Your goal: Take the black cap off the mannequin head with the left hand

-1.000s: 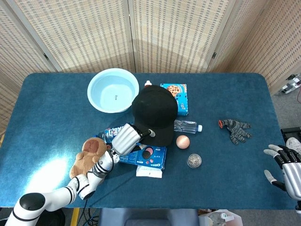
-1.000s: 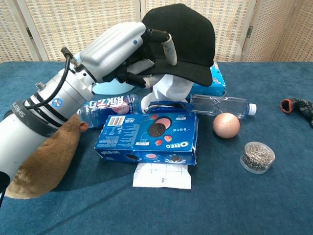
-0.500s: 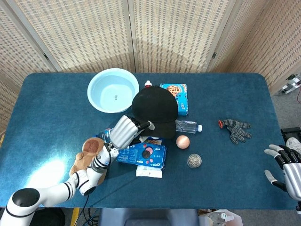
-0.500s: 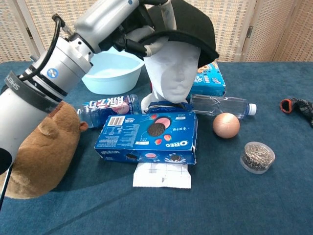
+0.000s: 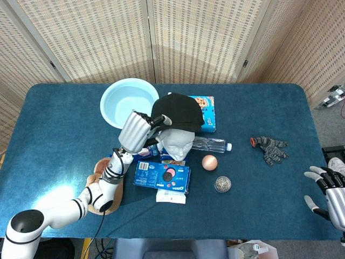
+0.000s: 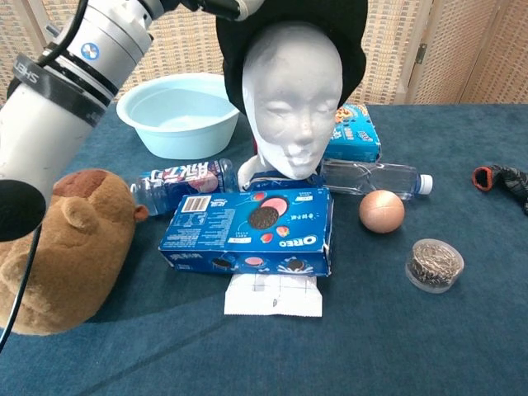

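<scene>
My left hand [image 5: 138,131] grips the brim of the black cap [image 5: 178,112] and holds it lifted above and behind the white mannequin head [image 5: 177,143]. In the chest view the mannequin head [image 6: 294,103] shows its whole bare face, with the black cap [image 6: 351,45] hanging behind its crown at the frame's top. Only the left forearm and part of the left hand [image 6: 214,7] show there. My right hand [image 5: 330,193] hovers by the table's near right edge, fingers spread and holding nothing.
Around the mannequin base lie an Oreo box [image 6: 252,231], a plastic water bottle [image 6: 375,178], a copper ball [image 6: 381,211], a clear tub of small metal pins, a light blue basin [image 6: 177,112] and a plush bear [image 6: 58,247]. Gloves [image 5: 269,148] lie to the right.
My left hand has raised the cap's brim up and back off the mannequin's face, which now shows fully. The right hand has stayed put.
</scene>
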Robot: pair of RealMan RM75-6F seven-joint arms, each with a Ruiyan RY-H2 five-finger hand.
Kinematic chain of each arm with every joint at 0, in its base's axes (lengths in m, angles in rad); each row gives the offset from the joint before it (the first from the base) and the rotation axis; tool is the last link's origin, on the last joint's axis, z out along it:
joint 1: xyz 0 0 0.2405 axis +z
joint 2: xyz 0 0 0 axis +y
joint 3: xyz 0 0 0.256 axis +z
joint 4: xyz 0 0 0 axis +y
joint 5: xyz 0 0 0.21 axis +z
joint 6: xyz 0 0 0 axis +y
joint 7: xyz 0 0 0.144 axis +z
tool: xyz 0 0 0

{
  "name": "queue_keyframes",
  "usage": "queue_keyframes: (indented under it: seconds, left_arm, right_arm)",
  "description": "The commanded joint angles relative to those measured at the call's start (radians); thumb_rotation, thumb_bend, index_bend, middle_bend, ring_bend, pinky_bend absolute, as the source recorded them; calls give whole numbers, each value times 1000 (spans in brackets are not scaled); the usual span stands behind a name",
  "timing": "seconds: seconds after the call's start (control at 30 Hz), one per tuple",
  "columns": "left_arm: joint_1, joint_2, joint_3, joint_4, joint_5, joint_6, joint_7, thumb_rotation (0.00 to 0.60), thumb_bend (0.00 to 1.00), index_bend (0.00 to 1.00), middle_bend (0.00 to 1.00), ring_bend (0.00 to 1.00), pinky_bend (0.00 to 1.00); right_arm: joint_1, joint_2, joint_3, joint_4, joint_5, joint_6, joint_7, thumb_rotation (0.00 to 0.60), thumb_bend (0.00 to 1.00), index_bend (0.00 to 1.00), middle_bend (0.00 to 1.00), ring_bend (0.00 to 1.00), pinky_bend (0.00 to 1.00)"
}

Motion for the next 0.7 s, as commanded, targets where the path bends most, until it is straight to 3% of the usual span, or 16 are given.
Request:
queue_keyframes:
  seconds: [0.03, 0.4, 0.7]
  left_arm:
    - [-10, 12, -20, 14, -21, -2, 3, 600, 399, 545, 1000, 1000, 1000]
    - [18, 115, -79, 16, -95, 28, -7, 600, 399, 544, 1000, 1000, 1000]
    - [152, 253, -21, -19, -86, 113, -53, 600, 399, 544, 1000, 1000, 1000]
  right_arm:
    - [0, 1, 1, -2, -4, 5, 0, 600, 283, 298, 226, 151, 219]
    - [-6, 6, -2, -11, -16, 15, -5, 600, 283, 298, 226, 151, 219]
    - [4, 7, -1, -22, -25, 2, -16, 600, 283, 298, 226, 151, 219]
